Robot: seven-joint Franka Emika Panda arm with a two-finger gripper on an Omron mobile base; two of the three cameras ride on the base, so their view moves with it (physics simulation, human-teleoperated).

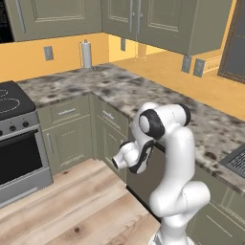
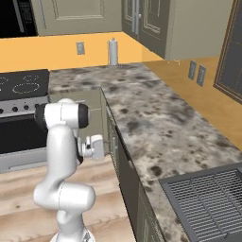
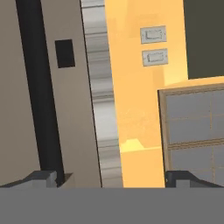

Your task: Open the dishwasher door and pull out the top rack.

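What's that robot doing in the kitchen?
The white robot arm is reaching its hand toward the dishwasher door, the dark panel under the speckled counter. The hand is open and holds nothing. The door looks shut, so the rack inside hasn't been pulled out yet. The stove sits nearby.

We see an L-shaped speckled granite counter (image 1: 119, 88) over olive-green cabinets (image 1: 69, 136), with matching wall cabinets (image 1: 158, 21) above orange walls (image 1: 28, 60). A paper towel roll (image 1: 86, 54) stands upright in the corner near grey wall outlets (image 1: 48, 52). A stove (image 1: 16, 143) sits on the light wood plank floor (image 1: 81, 206).
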